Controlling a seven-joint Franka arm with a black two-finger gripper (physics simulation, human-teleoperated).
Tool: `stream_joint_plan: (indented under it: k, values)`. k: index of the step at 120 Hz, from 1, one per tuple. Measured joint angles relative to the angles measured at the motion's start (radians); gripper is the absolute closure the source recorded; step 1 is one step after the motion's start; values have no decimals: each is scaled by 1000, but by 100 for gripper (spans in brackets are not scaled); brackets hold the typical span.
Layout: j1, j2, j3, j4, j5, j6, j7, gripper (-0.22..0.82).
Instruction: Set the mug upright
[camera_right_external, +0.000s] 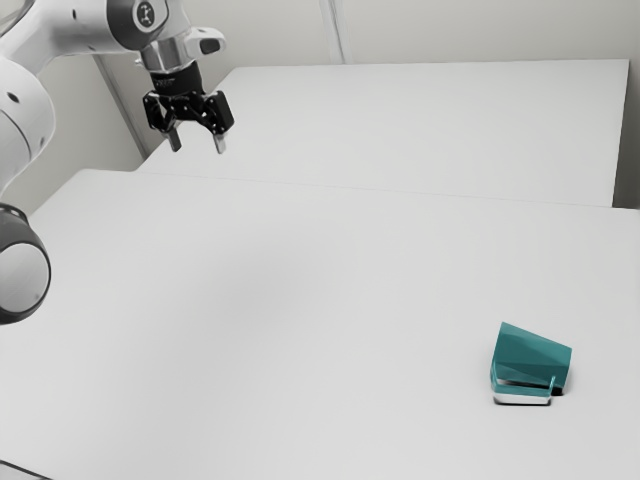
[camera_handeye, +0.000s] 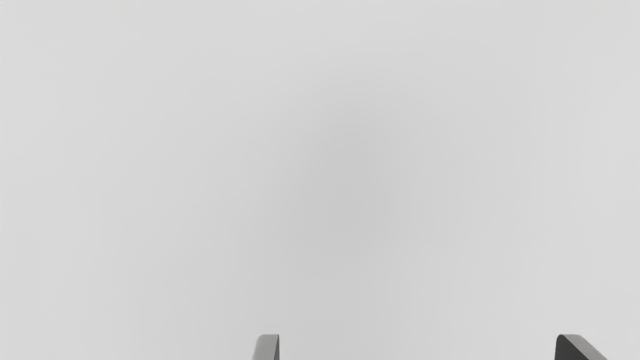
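Two jaws stand apart on our gripper (camera_right_external: 198, 149), at the exterior view's ten o'clock; the teal mug (camera_right_external: 532, 350) lies sideways at four o'clock. Approach seems in hand: next, we reach across.

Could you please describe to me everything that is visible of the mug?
The mug is teal, with flat facets; its material is unclear. It lies sideways on the table, toward the exterior view's right, one end wider than the other. A thin part along its lower side is probably the handle. The open tool does not touch it.
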Motion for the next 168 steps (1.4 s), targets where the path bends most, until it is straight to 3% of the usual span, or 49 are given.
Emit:
stream_joint_plan:
  k: [32, 47, 66, 97, 138, 168]
  values:
    - [-24, -12, -1, -17, -35, 17, 1, 0]
    - [-62, -48, -2, -240, -132, 139, 0, 0]
    - [-93, -163, -6, -514, -328, 318, -3, 0]
    - [-162, -241, -106, -795, -719, 541, 55, 0]
    - [-348, -185, -127, -891, -1025, 701, 247, 0]
    - [-411, -109, -127, -892, -1121, 800, 410, 0]
